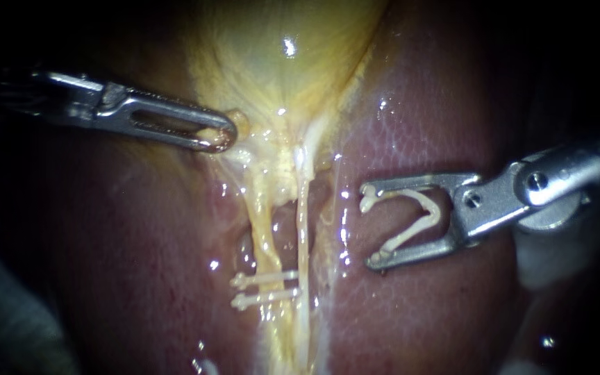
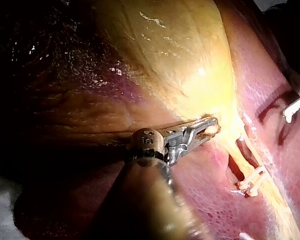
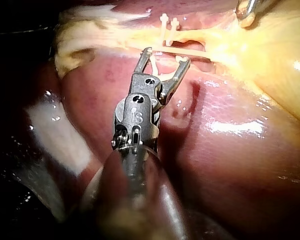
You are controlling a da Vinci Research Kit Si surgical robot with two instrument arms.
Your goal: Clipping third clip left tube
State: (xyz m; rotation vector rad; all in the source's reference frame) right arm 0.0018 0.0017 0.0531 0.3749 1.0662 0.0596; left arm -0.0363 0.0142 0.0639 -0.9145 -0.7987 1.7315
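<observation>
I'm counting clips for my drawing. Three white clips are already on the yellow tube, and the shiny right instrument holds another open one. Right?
Not three: the endoscope view shows only two white plastic clips across the pale yellow left tube. The shiny metal right instrument does hold another open white clip in its end effector.

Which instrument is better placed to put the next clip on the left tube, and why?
Right. The right instrument carries an open clip, facing the left tube above the two clips already there. The left instrument is shut on tissue by the gallbladder.
</observation>
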